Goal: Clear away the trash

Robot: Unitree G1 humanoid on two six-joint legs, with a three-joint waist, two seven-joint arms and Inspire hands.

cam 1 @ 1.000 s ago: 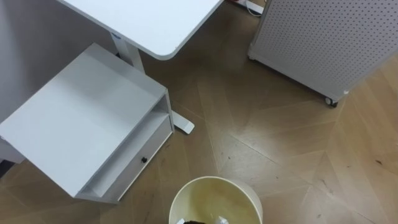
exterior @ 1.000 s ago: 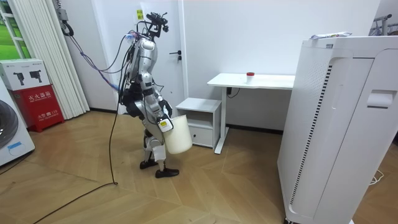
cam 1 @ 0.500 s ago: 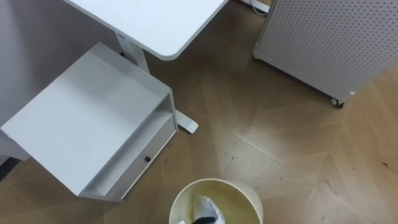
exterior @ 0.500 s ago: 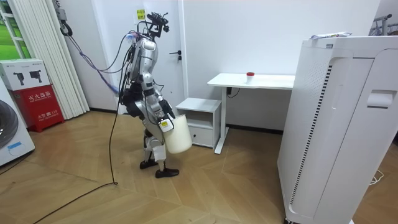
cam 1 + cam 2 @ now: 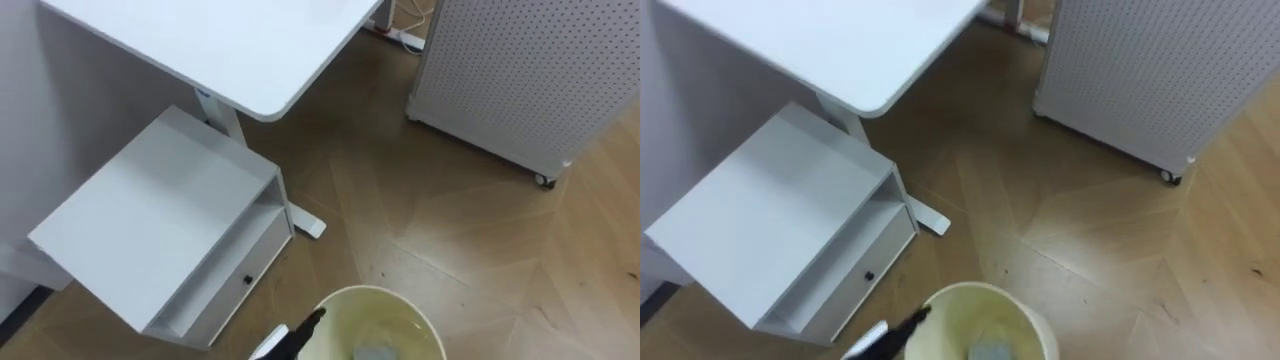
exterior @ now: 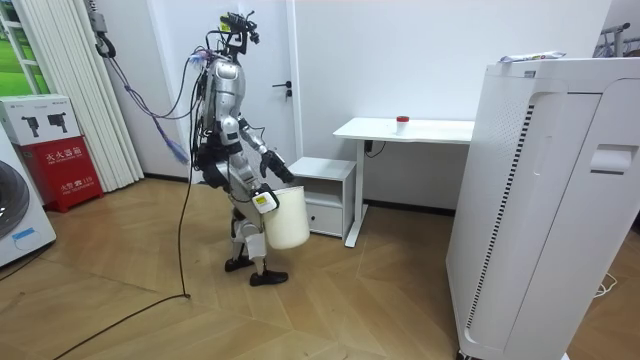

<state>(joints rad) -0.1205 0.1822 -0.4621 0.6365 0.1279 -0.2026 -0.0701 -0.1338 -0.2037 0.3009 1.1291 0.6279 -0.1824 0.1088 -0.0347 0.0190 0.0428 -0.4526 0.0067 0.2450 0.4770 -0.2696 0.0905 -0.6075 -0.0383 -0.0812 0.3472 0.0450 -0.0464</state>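
The left hand by the bin
A scrap lies inside, just right of the hand; its grip cannot be told.

- Left hand pokes up into sight beside the bin rim.
- Robot straightens, left arm swinging out toward the cabinet.

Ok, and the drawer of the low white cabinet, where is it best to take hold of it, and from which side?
Probably the small dark knob on the drawer front, pinched between the fingers, coming straight at the front from the floor side. The front is a flat panel and the knob is the one part that sticks out.
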